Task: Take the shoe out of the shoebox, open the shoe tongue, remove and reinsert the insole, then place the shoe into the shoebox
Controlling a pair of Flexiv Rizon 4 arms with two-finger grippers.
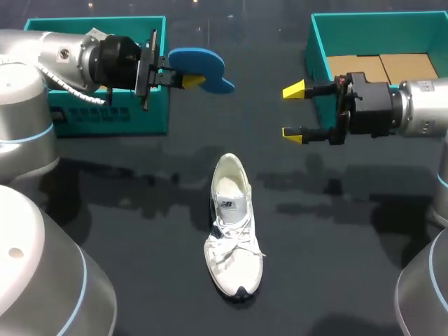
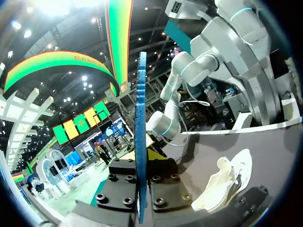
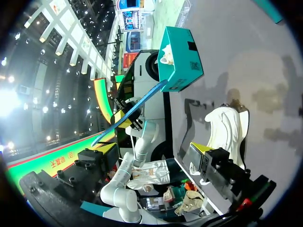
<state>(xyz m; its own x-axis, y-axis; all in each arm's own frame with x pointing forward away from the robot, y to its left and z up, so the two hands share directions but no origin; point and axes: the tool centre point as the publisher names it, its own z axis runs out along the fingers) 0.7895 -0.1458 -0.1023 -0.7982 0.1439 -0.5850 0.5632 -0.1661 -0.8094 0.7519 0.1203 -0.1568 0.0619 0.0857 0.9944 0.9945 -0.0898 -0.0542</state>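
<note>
A white shoe [image 1: 233, 227] lies on the dark table's middle, toe toward the near edge and its tongue laid open. My left gripper [image 1: 187, 80] is raised beside the left teal box [image 1: 105, 115] and is shut on a blue insole [image 1: 203, 68], which juts out past its yellow tips. In the left wrist view the insole [image 2: 140, 113] stands edge-on between the fingers, with the shoe [image 2: 225, 182] off to the side below. My right gripper [image 1: 293, 112] hovers open and empty beside the right teal shoebox [image 1: 318, 52]. From the right wrist view the insole [image 3: 128, 113] and shoe [image 3: 229, 130] lie ahead.
The right shoebox has brown cardboard [image 1: 381, 66] on its floor. The left teal box [image 3: 180, 59] stands at the far left of the table. Bare dark tabletop [image 1: 140, 210] surrounds the shoe.
</note>
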